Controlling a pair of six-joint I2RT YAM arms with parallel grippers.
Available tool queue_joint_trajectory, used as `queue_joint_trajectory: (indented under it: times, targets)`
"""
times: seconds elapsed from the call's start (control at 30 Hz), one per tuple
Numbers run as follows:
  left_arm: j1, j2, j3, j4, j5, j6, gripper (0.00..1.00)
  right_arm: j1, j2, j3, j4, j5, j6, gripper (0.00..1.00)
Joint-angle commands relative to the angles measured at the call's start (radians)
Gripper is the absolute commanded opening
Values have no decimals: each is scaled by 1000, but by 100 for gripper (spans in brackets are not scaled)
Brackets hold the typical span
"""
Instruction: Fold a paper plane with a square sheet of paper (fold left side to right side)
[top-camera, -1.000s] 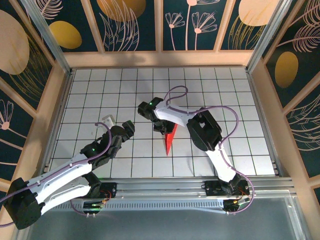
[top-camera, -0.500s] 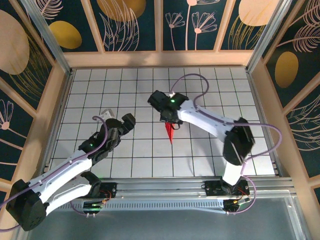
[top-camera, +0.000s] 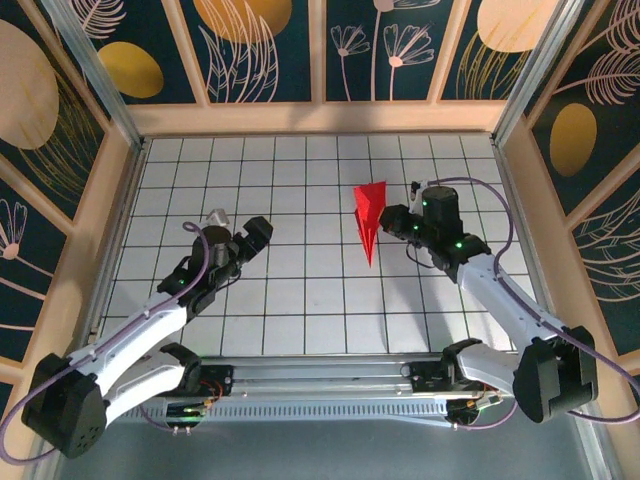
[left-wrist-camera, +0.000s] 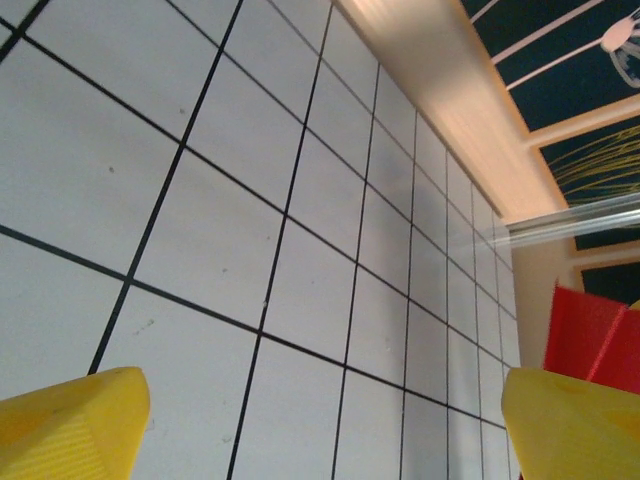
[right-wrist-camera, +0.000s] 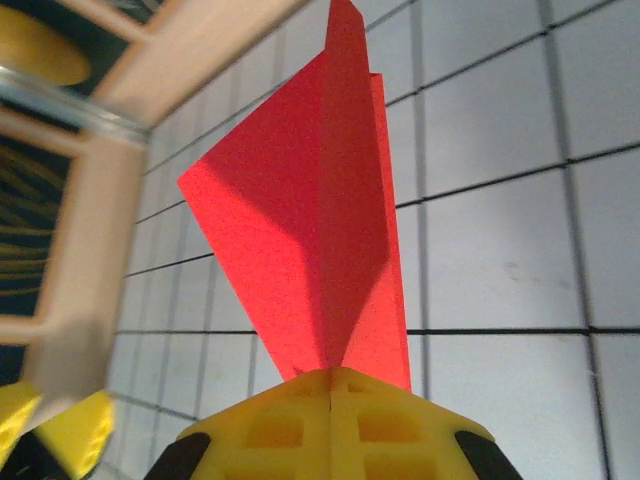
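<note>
The white-and-black left arm (top-camera: 150, 325) is bent and held above the table, and its yellow-fingered left gripper (top-camera: 240, 226) has the jaws spread wide with nothing between them. The right arm (top-camera: 500, 290) angles inward, its right gripper (top-camera: 386, 222) pinched tight on the slim red paper plane (top-camera: 369, 215).

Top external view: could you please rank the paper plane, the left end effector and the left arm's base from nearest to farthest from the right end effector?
1. paper plane: pinched in the shut right end effector, on its left side.
2. left end effector: open, well off to the left at about the same depth.
3. left arm's base: at the near edge, lower left.
</note>
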Motion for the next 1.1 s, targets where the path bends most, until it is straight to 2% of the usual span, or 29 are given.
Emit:
queue_joint_trajectory:
  times: [0.0, 0.13, 0.33, 0.73, 0.9, 1.07]
  targets:
    - [6, 34, 42, 48, 44, 4, 90, -35, -7, -59, 225, -257, -38, 0]
    - [6, 66, 59, 57, 54, 8, 90, -59, 38, -143, 435, -401, 45, 0]
    - [6, 85, 84, 40, 62, 22, 89, -47, 160, -233, 700, -483, 159, 0]
    - [6, 80, 82, 6, 48, 9, 89, 53, 404, -268, 956, -475, 251, 0]
    - [6, 78, 79, -11, 39, 11, 89, 96, 490, -234, 935, -428, 254, 0]
    - [6, 77, 80, -24, 37, 10, 89, 130, 576, -221, 988, -413, 297, 0]
